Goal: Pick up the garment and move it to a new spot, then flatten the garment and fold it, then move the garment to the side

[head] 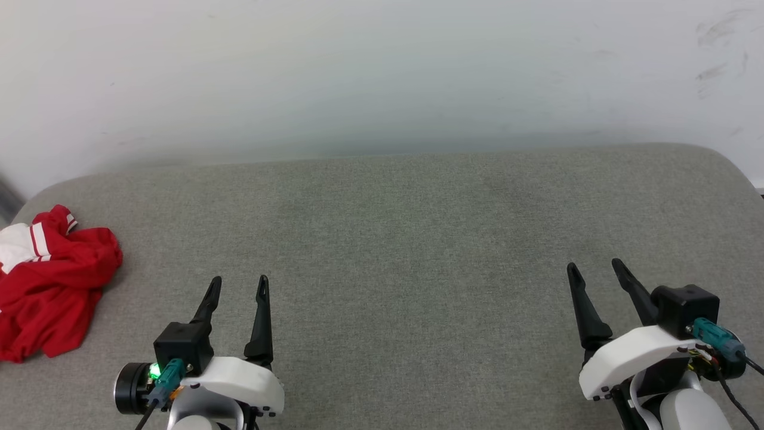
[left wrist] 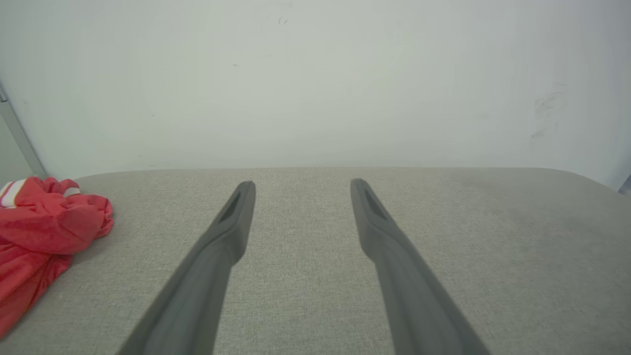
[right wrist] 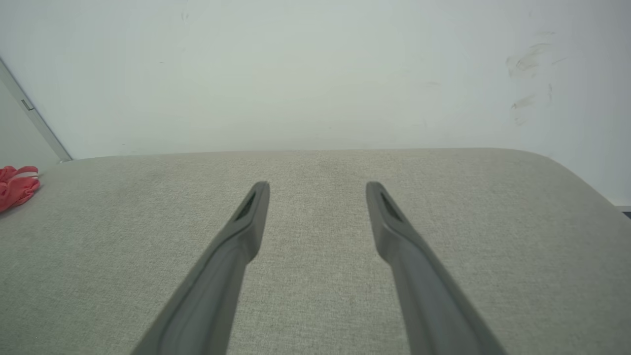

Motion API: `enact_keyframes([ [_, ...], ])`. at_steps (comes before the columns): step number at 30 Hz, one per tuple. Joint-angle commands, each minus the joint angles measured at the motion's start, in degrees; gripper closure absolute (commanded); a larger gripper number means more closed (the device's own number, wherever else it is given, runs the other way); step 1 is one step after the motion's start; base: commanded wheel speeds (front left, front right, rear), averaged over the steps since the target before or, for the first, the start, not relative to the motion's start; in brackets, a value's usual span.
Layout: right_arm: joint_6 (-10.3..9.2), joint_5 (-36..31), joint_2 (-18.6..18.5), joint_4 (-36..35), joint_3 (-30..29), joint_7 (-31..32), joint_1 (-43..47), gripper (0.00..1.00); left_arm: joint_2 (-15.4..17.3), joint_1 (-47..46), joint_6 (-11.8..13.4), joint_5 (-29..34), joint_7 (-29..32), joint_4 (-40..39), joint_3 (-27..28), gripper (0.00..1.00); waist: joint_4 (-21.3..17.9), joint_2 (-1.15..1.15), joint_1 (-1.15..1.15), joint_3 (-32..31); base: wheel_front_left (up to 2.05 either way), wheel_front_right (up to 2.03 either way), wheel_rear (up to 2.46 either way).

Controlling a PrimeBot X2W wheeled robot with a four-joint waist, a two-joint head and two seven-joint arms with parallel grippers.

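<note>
Garment bunched on the grey cushion, off to the left gripper's left, untouched. Left and right gripper both spread wide, empty.

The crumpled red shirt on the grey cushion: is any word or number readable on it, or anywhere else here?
None can be read.
Crumpled red-and-white fabric shirt: folds show no letters or numerals.
White wall: grey scuffs, no writing.
Grey woven cushion: plain.
</note>
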Motion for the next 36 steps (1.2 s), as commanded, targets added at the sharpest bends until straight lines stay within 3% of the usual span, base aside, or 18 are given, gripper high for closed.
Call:
enact_keyframes([
  [1, 0.00, -0.7, 0.3, -0.2, -0.1, -0.5, -0.8, 0.00, -0.2, -0.2, -0.1, 0.5, -0.5, 0.0, 0.2, 0.00, 0.1, 0.00, 0.00, 0.0, 0.00, 0.00, 0.00],
  [10, 0.00, -2.6, 0.5, -1.4, -0.2, -0.4, -0.6, 0.00, -0.9, -0.8, -0.6, 1.6, -1.3, 0.3, 1.7, 0.00, 3.2, 0.00, 0.00, -0.1, 0.00, 0.00, 0.00],
  [36, -0.01, -0.8, 0.5, -5.2, 9.4, -0.2, -0.9, 0.00, 0.8, 2.5, -0.5, 4.1, -1.3, 0.2, 7.2, 0.00, 20.9, 0.00, 0.00, -0.8, 0.00, 0.00, 0.00],
])
